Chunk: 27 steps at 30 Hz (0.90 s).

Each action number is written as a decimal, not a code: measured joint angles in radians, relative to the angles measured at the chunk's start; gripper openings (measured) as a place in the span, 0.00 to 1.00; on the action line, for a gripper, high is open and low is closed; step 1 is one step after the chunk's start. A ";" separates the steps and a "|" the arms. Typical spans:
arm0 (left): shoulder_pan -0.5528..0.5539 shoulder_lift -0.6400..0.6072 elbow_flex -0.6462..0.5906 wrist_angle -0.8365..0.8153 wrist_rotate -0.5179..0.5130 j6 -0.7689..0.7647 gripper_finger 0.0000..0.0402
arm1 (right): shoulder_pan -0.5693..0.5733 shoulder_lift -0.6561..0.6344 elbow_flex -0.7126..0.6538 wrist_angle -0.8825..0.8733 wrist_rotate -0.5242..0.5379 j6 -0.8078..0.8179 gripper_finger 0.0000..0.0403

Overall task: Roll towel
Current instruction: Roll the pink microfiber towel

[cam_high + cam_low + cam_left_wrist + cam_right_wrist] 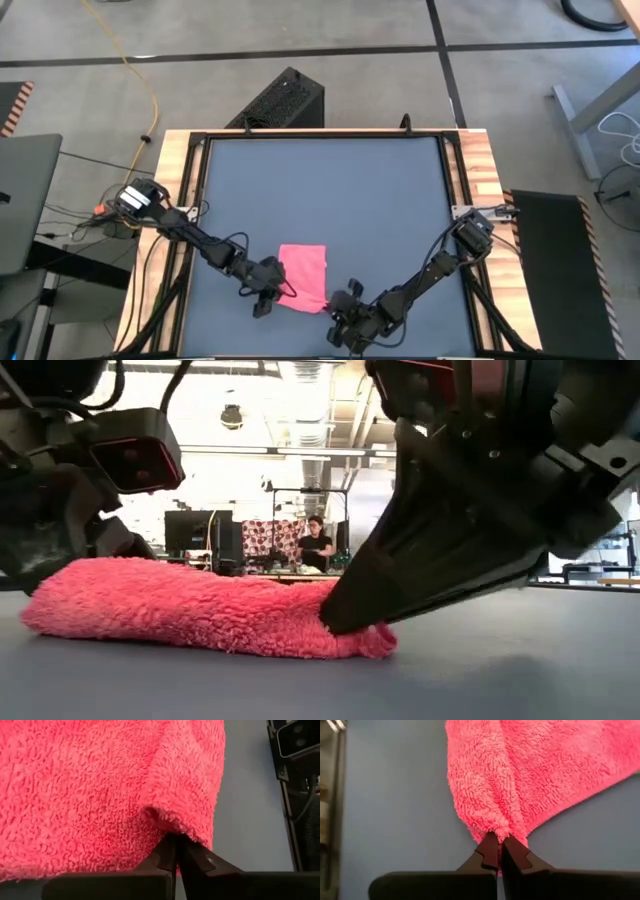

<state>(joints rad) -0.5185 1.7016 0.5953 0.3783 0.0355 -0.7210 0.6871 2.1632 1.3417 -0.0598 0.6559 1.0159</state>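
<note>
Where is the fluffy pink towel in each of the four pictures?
High view: the towel lies near the table's front edge, between the two grippers.
Low view: it stretches low across the left and middle, one end pinched by a gripper.
Left wrist view: it fills most of the picture, above the left gripper.
Right wrist view: it spreads from the top down to the right gripper.
Shared landmark: the dark grey tabletop.

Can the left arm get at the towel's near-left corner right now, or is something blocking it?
Yes, it looks so: the left gripper is already shut on the towel at its near-left edge, with nothing between. The right gripper pinches the near-right corner, well apart, so it should not interfere.
</note>
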 joint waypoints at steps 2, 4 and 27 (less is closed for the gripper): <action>-0.009 0.000 0.000 0.020 -0.010 0.001 0.00 | 0.000 0.000 -0.031 0.088 0.000 -0.002 0.05; -0.013 0.001 -0.001 0.030 -0.014 0.011 0.00 | 0.000 0.001 -0.060 0.186 0.003 -0.086 0.05; 0.059 -0.005 -0.002 0.022 0.296 0.223 0.06 | -0.069 0.002 -0.064 0.351 -0.319 -0.517 0.05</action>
<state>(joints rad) -0.4600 1.6966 0.5938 0.4004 0.3312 -0.4983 0.6182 2.1651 1.2778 0.2908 0.3371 0.4987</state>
